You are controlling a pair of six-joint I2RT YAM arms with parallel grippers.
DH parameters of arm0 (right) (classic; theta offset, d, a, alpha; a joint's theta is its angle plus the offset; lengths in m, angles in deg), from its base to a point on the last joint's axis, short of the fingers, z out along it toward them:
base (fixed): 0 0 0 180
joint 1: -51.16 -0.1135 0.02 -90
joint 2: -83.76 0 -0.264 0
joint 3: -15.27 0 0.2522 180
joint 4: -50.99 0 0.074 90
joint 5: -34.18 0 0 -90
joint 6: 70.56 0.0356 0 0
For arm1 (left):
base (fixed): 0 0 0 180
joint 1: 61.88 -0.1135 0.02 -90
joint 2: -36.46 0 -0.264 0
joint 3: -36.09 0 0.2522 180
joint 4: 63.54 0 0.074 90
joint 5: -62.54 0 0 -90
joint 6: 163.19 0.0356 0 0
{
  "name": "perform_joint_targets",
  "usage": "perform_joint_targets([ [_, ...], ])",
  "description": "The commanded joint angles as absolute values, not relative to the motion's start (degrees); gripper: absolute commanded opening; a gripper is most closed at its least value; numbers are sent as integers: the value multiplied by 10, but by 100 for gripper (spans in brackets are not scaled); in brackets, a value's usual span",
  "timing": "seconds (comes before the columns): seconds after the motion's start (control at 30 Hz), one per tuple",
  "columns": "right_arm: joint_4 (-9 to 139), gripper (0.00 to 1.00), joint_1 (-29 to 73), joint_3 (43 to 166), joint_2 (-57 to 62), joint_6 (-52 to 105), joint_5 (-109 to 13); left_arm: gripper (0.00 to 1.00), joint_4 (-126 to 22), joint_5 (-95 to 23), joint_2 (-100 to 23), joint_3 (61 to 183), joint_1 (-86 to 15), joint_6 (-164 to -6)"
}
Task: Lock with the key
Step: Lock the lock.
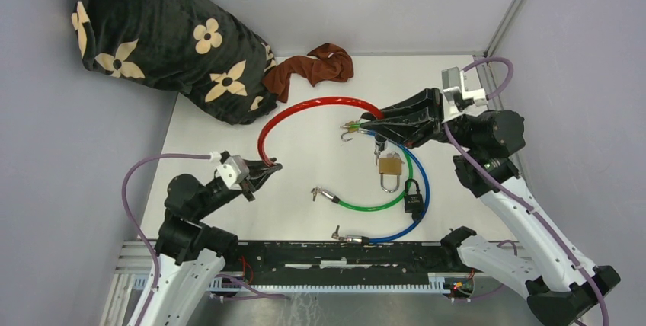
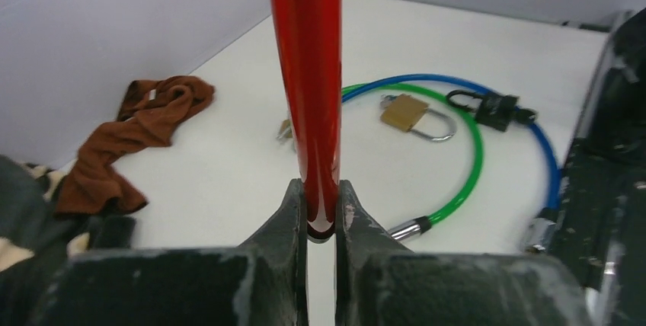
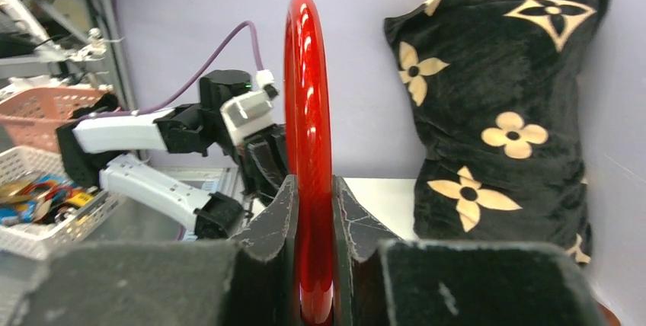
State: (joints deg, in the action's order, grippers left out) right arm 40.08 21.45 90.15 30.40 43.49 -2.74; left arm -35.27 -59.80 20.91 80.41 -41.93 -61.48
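A red cable point(image 1: 305, 105) arches across the table between both grippers. My left gripper point(image 1: 270, 167) is shut on one end of it; the red cable point(image 2: 312, 75) rises from between its fingers. My right gripper point(image 1: 371, 118) is shut on the other end, where the red cable point(image 3: 307, 113) stands between the pads. A brass padlock point(image 1: 390, 169) lies on the table below the right gripper, also seen in the left wrist view point(image 2: 406, 113). A black padlock point(image 1: 413, 198) sits on the blue cable point(image 1: 419, 204). A green cable point(image 1: 373, 204) lies beside them. Small metal parts lie below the right gripper's tip.
A black flowered pillow point(image 1: 160, 33) fills the far left corner. A brown cloth point(image 1: 311, 68) lies at the back. A black rail point(image 1: 343, 254) runs along the near edge. Grey walls enclose the table.
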Motion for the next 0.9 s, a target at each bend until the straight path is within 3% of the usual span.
perform_joint_targets([
  [0.0,273,0,210,833,329,514,-178,2,-539,-702,219,808,-422,-845],
  [0.2,81,0,100,673,301,582,-474,2,-679,-656,180,844,-422,-1025],
  [0.37,-39,0,31,649,207,688,-614,2,-742,-659,150,856,-423,-1053],
  [0.47,-37,0,-2,664,154,731,-691,2,-776,-658,148,831,-423,-1034],
  [0.67,-86,0,-43,700,73,757,-738,2,-826,-635,133,823,-422,-917],
  [0.87,-142,0,-52,720,6,812,-727,2,-835,-662,130,794,-421,-939],
])
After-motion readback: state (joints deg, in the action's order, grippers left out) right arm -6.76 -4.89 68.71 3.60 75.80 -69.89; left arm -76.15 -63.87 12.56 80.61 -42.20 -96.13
